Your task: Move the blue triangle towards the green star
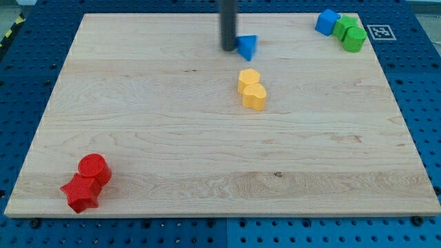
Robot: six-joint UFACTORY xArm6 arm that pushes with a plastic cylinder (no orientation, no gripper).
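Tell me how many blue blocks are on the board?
2. The blue triangle lies at top centre, just right of my tip. The blue cube sits at top right, touching the green blocks. None seems hidden.

A pale wooden board [138, 138] is laid on a blue perforated table [21, 83]. Two yellow blocks [251, 88] are seen touching near the middle, two red blocks [87, 182], one round and one star-shaped, at the view's bottom left, a blue cube [327, 21] at the top right.

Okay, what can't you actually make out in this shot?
- Rod: its upper part is cut off by the view's top edge; my tip sits just left of the blue triangle, contact unclear.
- Green blocks at the view's top right: pressed together beside the blue block, too small to tell which is the star.
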